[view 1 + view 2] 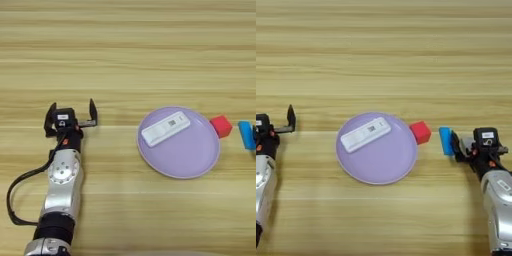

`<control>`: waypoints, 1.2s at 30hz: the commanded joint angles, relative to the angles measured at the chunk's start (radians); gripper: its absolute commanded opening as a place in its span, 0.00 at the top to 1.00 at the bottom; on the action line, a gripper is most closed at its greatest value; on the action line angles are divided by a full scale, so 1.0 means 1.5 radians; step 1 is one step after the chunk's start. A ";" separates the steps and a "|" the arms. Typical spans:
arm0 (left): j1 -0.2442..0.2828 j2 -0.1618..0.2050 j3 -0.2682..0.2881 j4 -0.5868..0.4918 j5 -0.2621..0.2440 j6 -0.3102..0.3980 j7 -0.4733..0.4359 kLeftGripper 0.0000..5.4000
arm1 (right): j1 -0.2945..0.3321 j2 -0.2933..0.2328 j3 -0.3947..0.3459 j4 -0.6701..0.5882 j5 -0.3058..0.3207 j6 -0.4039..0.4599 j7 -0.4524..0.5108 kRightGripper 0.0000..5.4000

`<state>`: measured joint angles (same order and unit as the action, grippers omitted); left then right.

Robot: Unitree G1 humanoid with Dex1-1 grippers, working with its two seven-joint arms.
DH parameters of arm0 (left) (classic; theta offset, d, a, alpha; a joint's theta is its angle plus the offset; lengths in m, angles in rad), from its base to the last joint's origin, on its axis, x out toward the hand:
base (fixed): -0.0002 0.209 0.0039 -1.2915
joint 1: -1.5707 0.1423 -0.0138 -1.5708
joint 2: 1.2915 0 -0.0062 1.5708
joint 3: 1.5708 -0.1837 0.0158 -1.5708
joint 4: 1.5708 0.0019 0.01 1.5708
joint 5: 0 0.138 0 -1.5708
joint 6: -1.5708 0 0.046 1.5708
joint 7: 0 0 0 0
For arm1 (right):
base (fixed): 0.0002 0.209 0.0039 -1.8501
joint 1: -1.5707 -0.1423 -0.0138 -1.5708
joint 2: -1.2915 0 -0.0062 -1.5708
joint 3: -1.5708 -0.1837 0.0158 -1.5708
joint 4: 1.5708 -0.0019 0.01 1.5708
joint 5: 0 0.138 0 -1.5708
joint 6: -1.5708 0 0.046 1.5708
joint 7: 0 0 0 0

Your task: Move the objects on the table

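Spread wide, the left gripper is seen over bare wood well to the left of the plate, its two black fingers upright and apart with nothing between them. At the far right, the right gripper is found just beside the blue block; one black finger lies against the block's right side, but whether the block is pinched cannot be told (the other finger is not made out). The round lilac plate is placed on the table near the middle, and the white bar is laid on it at a slant, toward its upper left part. The red cube is set against the plate's upper right rim, touching or nearly so. The blue block stands to the right of the cube, a little apart from it.
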<state>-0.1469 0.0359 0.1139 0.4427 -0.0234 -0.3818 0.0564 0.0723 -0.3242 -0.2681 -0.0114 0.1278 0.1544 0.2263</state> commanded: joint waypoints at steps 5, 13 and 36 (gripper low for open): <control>-0.014 0.011 0.005 0.019 -0.002 -0.010 -0.005 0.00 | 0.015 0.016 -0.007 -0.041 -0.011 -0.066 -0.025 0.04; -0.040 0.011 0.013 0.065 -0.002 -0.056 0.001 0.00 | 0.021 0.055 0.036 0.003 -0.067 -0.159 -0.071 0.00; -0.084 0.013 0.010 0.025 -0.001 -0.013 0.016 0.00 | 0.138 0.111 0.113 -0.176 -0.076 -0.069 -0.090 0.00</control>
<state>-0.2548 0.0502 0.1191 0.4823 -0.0257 -0.4176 0.0682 0.2584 -0.1655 -0.1165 -0.2465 0.0179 0.0347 0.0821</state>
